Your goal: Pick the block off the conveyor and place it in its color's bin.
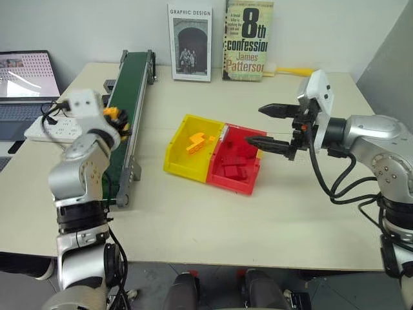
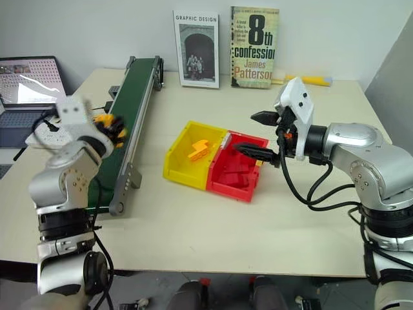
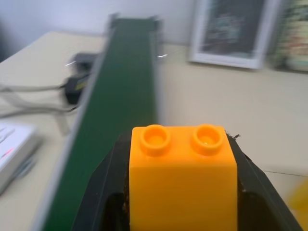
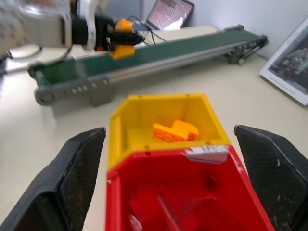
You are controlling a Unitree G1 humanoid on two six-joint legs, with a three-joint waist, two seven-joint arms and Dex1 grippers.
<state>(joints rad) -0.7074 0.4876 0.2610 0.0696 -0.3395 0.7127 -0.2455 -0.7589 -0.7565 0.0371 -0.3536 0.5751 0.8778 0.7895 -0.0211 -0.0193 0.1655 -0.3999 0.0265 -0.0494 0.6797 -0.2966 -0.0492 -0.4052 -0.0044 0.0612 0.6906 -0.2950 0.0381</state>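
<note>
My left gripper [image 1: 120, 120] is shut on the small orange-yellow block [image 3: 183, 179], holding it just above the dark green belt of the conveyor [image 1: 133, 81] about midway along it. In the right wrist view the block [image 4: 122, 39] hangs over the belt. The yellow bin [image 1: 175, 157] sits mid-table, joined to a red one [image 1: 253, 182], and holds orange pieces [image 1: 196, 142]. My right gripper [image 1: 255, 125] hovers open over the red bin's far right side, nothing between its fingers [image 4: 72, 179].
Red blocks [image 1: 235, 170] lie in the red bin. Two books [image 1: 190, 42] lean on the back wall. A laptop [image 1: 26, 81] and a white power strip [image 1: 53, 130] with cables sit left of the conveyor. A yellow tool [image 1: 293, 71] lies at the back right.
</note>
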